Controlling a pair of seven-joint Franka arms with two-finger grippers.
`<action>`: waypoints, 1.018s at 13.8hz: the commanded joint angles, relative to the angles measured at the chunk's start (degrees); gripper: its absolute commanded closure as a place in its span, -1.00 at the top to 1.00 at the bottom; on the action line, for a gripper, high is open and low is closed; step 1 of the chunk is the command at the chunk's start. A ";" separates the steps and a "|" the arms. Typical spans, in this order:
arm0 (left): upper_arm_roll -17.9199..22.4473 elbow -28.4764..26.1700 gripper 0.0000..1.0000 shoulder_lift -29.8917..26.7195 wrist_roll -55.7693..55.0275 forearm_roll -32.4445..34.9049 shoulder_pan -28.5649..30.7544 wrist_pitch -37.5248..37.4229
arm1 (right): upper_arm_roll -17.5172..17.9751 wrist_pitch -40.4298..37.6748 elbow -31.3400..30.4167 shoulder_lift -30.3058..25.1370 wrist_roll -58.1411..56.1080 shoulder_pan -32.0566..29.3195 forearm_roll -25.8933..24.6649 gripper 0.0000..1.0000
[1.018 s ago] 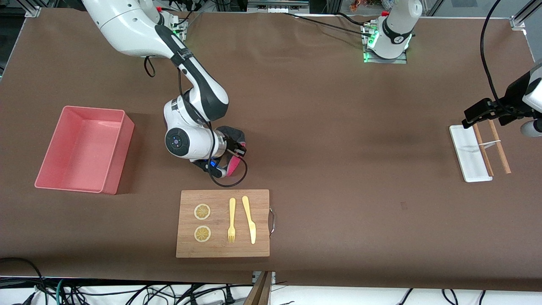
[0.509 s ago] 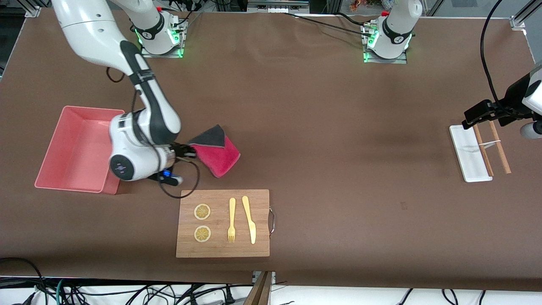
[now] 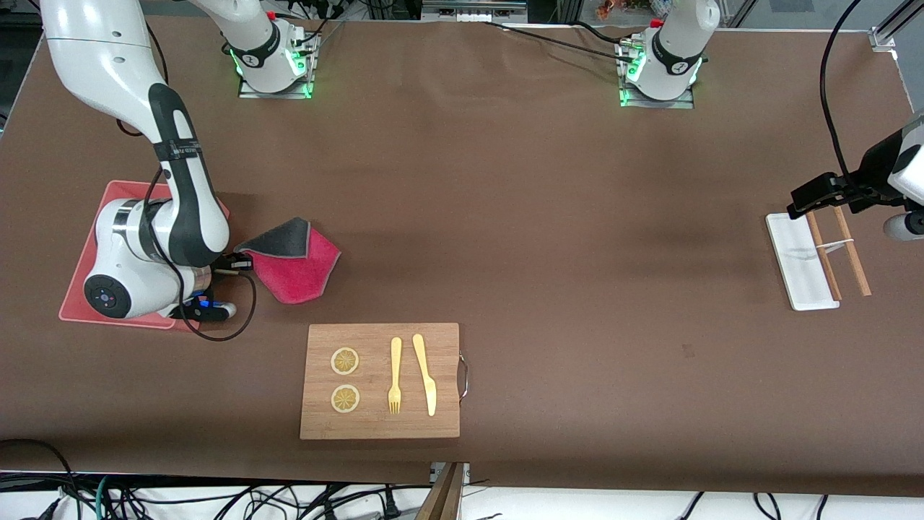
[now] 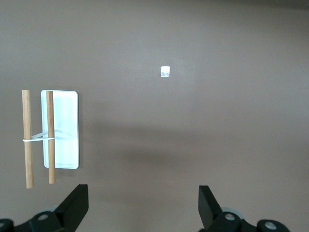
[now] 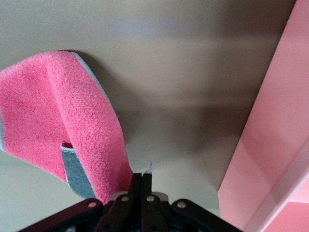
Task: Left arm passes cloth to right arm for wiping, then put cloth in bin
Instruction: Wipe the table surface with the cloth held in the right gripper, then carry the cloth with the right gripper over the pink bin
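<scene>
cloth held beside the bin

right gripper (image 3: 234, 264), mid-left of the front view, is clamped tight on one corner of the cloth (image 3: 294, 262); in the right wrist view the fingers (image 5: 136, 189) are pressed together w/ the cloth (image 5: 67, 130) hanging from them, pink face showing, grey edge folded. cloth is up off the table (image 3: 548, 238), just beside the bin (image 3: 81, 278), toward the right arm's end. the arm's wrist covers much of the bin; its pink wall (image 5: 270, 145) fills one side of the right wrist view.

left gripper (image 3: 830, 193), at the right edge of the front view, waits over the white tray (image 3: 794, 267) w/ two wooden sticks (image 3: 837, 249); fingers (image 4: 75, 205) spread wide, holding nothing.

cutting board (image 3: 380, 380) w/ fork (image 3: 395, 375), knife (image 3: 424, 373) & two lemon slices (image 3: 345, 379) sits lower centre.
</scene>
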 commanded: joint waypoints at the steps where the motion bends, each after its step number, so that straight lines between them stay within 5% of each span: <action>1: 0.41 1.98 1.00 0.77 -0.22 0.13 -0.31 -2.99 | 0.27 -2.04 1.44 -1.75 -1.07 -1.50 -0.23 -1.00; 7: 1.37 4.88 1.00 0.86 -0.22 0.13 -0.05 -7.66 | 0.53 -20.46 6.27 -19.31 -1.07 -4.14 -7.35 -1.00; 10: 1.29 5.06 1.00 0.77 -0.22 0.13 -0.13 -7.66 | 0.09 -27.71 9.19 -22.92 -4.74 -5.81 -11.81 -1.00; 14: 1.29 5.06 1.00 0.77 -0.22 0.22 -0.13 -7.66 | -3.41 -24.40 8.32 -22.06 -14.41 -8.00 -18.84 -1.00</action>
